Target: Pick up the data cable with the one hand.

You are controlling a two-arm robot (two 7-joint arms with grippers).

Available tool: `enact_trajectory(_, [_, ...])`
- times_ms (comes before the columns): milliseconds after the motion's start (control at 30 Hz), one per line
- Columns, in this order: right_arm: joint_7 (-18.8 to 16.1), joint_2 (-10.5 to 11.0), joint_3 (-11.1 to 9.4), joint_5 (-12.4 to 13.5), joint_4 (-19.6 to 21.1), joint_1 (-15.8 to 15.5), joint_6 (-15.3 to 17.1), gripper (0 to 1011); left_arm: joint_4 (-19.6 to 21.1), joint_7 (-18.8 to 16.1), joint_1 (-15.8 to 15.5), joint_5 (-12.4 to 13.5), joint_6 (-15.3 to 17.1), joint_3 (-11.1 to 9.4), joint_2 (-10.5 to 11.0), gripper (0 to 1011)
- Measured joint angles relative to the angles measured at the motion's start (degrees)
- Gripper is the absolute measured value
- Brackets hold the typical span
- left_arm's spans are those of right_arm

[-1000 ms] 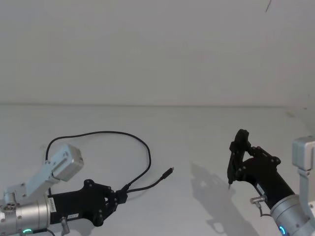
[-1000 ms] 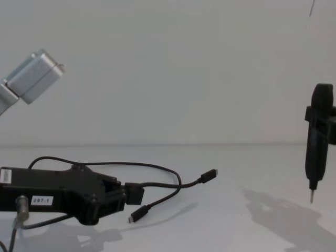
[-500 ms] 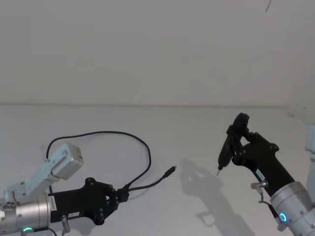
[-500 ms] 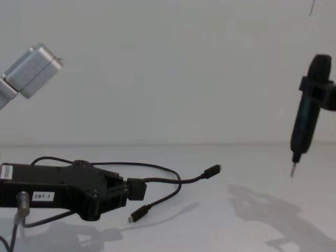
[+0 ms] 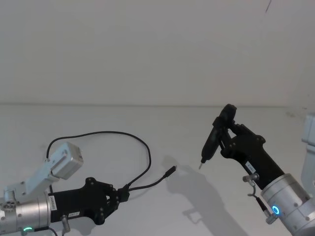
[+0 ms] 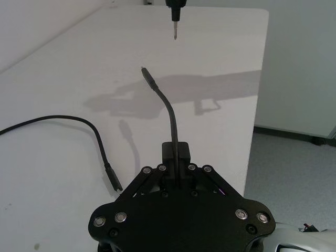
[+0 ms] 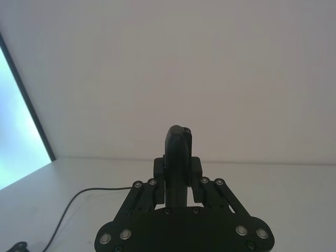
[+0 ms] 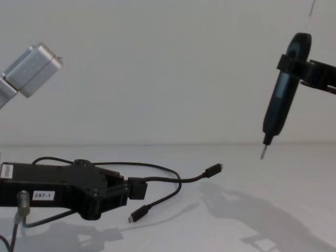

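Observation:
The data cable is thin and black, looping across the white table. My left gripper, the black blocky hand with a small white label, is shut on the cable near one end, low at the left. One short end rises forward to a small plug. The other plug hangs close to the table. My right gripper is shut on a black pen-shaped tool, held in the air right of the raised plug.
The pen tool's metal tip points down a little right of the raised plug. In the left wrist view the table's edge drops to grey floor. A white wall stands behind the table.
My right arm has swung left and upward with the pen tool, bringing its tip nearer the raised plug. The left gripper stays almost still, shut on the cable.

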State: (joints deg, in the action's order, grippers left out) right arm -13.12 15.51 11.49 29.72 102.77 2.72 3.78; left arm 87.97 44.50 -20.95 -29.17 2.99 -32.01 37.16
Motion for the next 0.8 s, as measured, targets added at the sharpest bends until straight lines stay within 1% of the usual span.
enact_trajectory(433, [-3.2,-0.3,2.0,2.4,-2.7,2.2,-0.1,279,0.0,0.1,-0.1,-0.1,-0.1,0.0,0.0,39])
enact_trajectory(800, [-4.6,-0.9,3.5,3.7,-5.2,3.9,-0.6,279,0.0,0.1,-0.1,-0.1,-0.1,0.0,0.0,39])
